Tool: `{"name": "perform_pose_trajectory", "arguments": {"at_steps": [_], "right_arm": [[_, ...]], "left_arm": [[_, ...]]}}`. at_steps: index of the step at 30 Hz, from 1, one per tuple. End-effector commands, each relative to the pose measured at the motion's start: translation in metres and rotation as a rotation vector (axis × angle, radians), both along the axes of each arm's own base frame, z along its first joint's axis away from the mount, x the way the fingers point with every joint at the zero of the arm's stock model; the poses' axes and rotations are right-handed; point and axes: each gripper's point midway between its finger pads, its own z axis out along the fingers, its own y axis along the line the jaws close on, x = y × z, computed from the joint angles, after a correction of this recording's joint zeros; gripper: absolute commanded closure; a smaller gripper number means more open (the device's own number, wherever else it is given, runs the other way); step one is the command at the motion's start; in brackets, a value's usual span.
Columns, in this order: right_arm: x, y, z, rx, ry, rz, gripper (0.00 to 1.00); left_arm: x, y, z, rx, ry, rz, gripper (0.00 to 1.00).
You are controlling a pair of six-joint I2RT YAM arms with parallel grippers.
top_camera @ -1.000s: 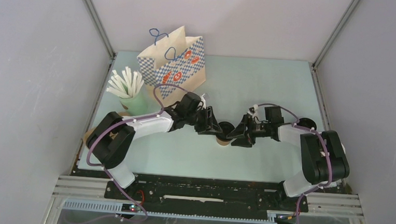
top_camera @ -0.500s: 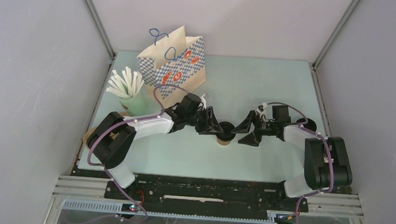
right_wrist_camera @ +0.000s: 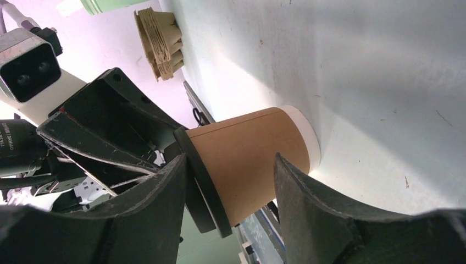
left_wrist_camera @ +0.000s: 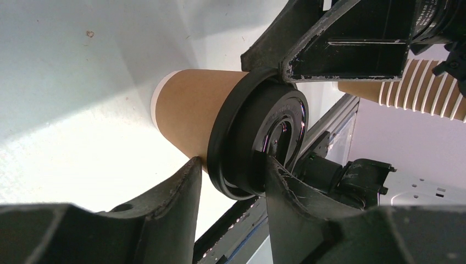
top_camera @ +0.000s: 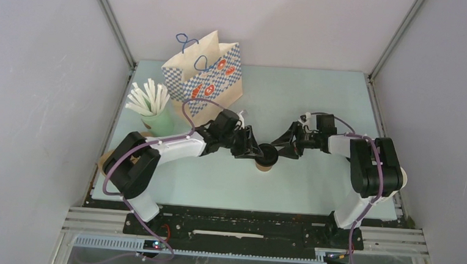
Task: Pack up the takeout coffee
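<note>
Right jaws have returned to the takeout coffee (top_camera: 267, 156) after drawing back half a second ago. They stand spread, one finger (right_wrist_camera: 159, 209) on each side of the brown cup wall (contact not discernible). Left jaws are clenched on the rim of the black lid (left_wrist_camera: 258, 143). The cup stands upright on the counter (top_camera: 319, 100), between both arms, apart from the checkered bag (top_camera: 205, 78).

There is one lidded coffee cup (top_camera: 266, 157), one checkered bag (top_camera: 207, 75), one green cup of sticks (top_camera: 158, 122), one cup stack (left_wrist_camera: 401, 91).
</note>
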Motion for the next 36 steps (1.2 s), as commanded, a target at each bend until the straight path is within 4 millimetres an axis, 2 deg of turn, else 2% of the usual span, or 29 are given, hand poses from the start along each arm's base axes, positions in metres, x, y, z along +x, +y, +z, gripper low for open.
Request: {"name": "perform_pose_trajectory", "arguments": {"at_steps": [1, 3, 4, 7, 9, 11, 13, 16, 21, 23, 26, 27, 28, 30, 32, 33, 35, 36], "right_arm": [[-0.02, -0.014, -0.053, -0.128, 0.068, -0.045, 0.37], [-0.025, -0.017, -0.056, -0.123, 0.06, -0.047, 0.36], [-0.023, -0.018, -0.051, -0.114, 0.05, -0.053, 0.35], [-0.006, -0.017, -0.004, -0.026, -0.028, -0.06, 0.25], [-0.002, -0.017, 0.023, -0.012, -0.071, -0.057, 0.16], [-0.006, -0.015, 0.042, 0.01, -0.094, -0.047, 0.11], [-0.014, -0.01, 0.046, 0.006, -0.104, -0.02, 0.08], [-0.022, -0.006, 0.033, -0.013, -0.077, 0.003, 0.09], [-0.019, -0.011, 0.007, -0.015, -0.034, -0.02, 0.17], [-0.024, -0.012, -0.013, -0.045, 0.001, -0.019, 0.19], [-0.036, -0.022, -0.055, -0.11, 0.087, -0.081, 0.39], [-0.041, -0.026, -0.068, -0.152, 0.113, -0.093, 0.43], [-0.045, -0.029, -0.078, -0.198, 0.123, -0.096, 0.43], [-0.047, -0.033, -0.082, -0.242, 0.11, -0.092, 0.43], [-0.04, -0.031, -0.066, -0.228, 0.071, -0.089, 0.42], [-0.036, -0.028, -0.048, -0.204, 0.047, -0.084, 0.4], [-0.027, -0.02, -0.003, -0.13, -0.04, -0.073, 0.27], [-0.028, -0.018, 0.013, -0.11, -0.057, -0.063, 0.2]], "left_arm": [[-0.051, 0.086, -0.114, 0.462, 0.191, 0.028, 0.51], [-0.055, 0.088, -0.118, 0.465, 0.201, 0.025, 0.51], [-0.056, 0.089, -0.118, 0.463, 0.202, 0.024, 0.51], [-0.055, 0.088, -0.116, 0.465, 0.194, 0.015, 0.51], [-0.052, 0.086, -0.114, 0.463, 0.189, 0.011, 0.51], [-0.051, 0.086, -0.113, 0.462, 0.184, 0.013, 0.51], [-0.051, 0.085, -0.113, 0.462, 0.184, 0.011, 0.51], [-0.051, 0.085, -0.113, 0.461, 0.186, 0.009, 0.51], [-0.053, 0.085, -0.115, 0.465, 0.193, 0.007, 0.51], [-0.054, 0.086, -0.117, 0.468, 0.195, 0.006, 0.51], [-0.057, 0.088, -0.124, 0.472, 0.208, 0.012, 0.52], [-0.058, 0.089, -0.127, 0.473, 0.215, 0.015, 0.52], [-0.06, 0.089, -0.13, 0.474, 0.221, 0.014, 0.51], [-0.065, 0.092, -0.137, 0.481, 0.235, 0.008, 0.51], [-0.067, 0.094, -0.138, 0.487, 0.237, 0.003, 0.52], [-0.066, 0.094, -0.136, 0.486, 0.232, 0.003, 0.52], [-0.064, 0.094, -0.13, 0.484, 0.217, 0.004, 0.52], [-0.063, 0.093, -0.127, 0.48, 0.211, 0.005, 0.51]]}}
